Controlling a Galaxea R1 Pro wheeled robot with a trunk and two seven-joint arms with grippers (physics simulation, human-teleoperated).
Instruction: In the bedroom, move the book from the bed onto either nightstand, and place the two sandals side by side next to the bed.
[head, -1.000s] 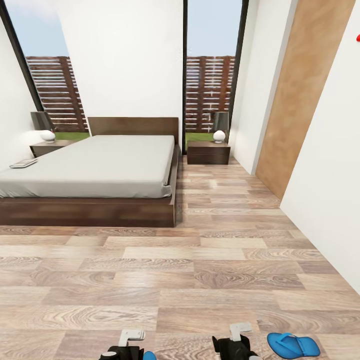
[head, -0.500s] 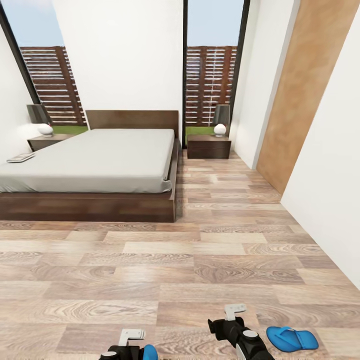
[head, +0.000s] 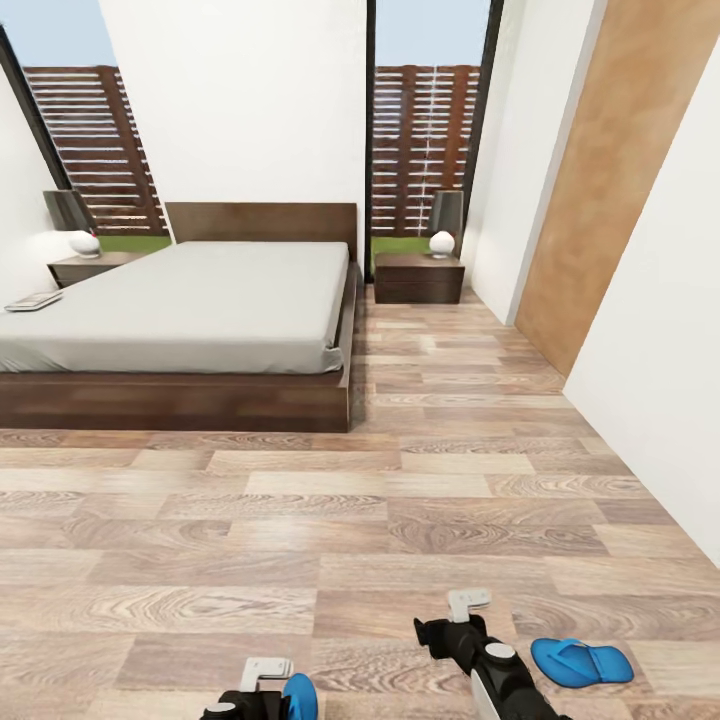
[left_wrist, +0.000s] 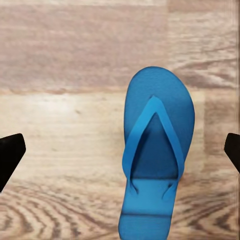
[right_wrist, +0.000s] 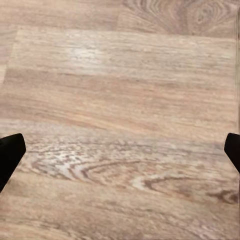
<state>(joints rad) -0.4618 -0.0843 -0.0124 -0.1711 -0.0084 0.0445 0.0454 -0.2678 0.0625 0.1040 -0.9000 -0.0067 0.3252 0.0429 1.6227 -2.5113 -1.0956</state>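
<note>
Nearest to us, the left gripper (left_wrist: 120, 150) hangs over the plank floor (head: 300, 520) with its fingers spread wide; one blue sandal (left_wrist: 156, 155) lies flat on the boards between the fingertips, touching neither. In the head view that sandal (head: 299, 697) peeks out just beside the left wrist at the frame's lower edge. The right gripper (right_wrist: 120, 150) is likewise spread apart, with bare wood grain under it and nothing between its fingers. From the head camera we see the right arm (head: 495, 668) reaching forward, and the second sandal (head: 582, 662) flat on the floor just to its right, not touching it.

Farther off, the bed (head: 190, 320) stands at left with its grey mattress and dark frame. The book (head: 33, 300) rests on the mattress near its far left edge. One nightstand (head: 418, 277) sits right of the headboard carrying a lamp (head: 444, 222); we log another nightstand (head: 85, 267) at left, also with a lamp (head: 70, 222). Behind them stands the tall dark-framed window (head: 425, 140).
</note>
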